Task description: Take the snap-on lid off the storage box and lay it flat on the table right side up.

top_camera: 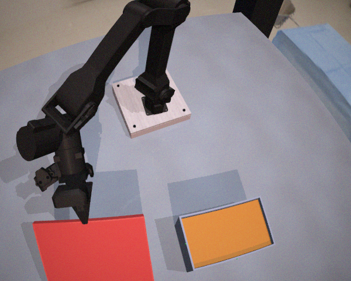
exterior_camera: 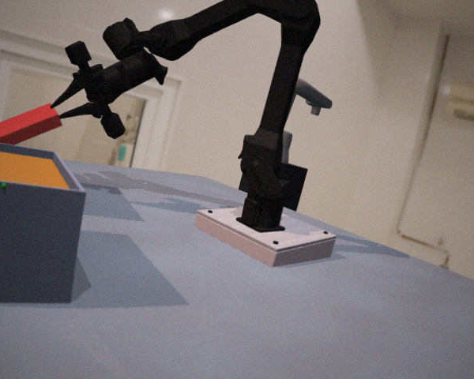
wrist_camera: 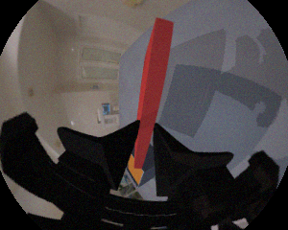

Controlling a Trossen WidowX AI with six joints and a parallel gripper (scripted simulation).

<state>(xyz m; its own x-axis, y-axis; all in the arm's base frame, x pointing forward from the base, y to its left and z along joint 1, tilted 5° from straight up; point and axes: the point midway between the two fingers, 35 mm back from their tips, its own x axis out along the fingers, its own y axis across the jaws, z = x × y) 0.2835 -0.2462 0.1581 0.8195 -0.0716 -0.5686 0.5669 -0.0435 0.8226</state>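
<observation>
The red lid [top_camera: 97, 250] [exterior_camera: 24, 124] [wrist_camera: 156, 77] is off the box and held in the air, tilted, its far end lower than the gripped edge in the exterior view. My gripper [top_camera: 85, 222] [exterior_camera: 55, 112] [wrist_camera: 147, 125] is shut on the lid's edge nearest the arm, one fingertip on each face. The grey storage box [top_camera: 183, 244] [exterior_camera: 28, 245] stands upright and open on the table, to the right of the lid in the top view. Its inside shows orange. The lid's far end is cut off in the top and exterior views.
The arm's pale base plate [top_camera: 124, 112] [exterior_camera: 233, 240] sits on the grey-blue table [top_camera: 230, 120] [exterior_camera: 229, 318], behind the box and lid in the top view. A blue covered block [top_camera: 330, 54] stands beyond the table's right edge. Shadows of the arm and lid fall on the table.
</observation>
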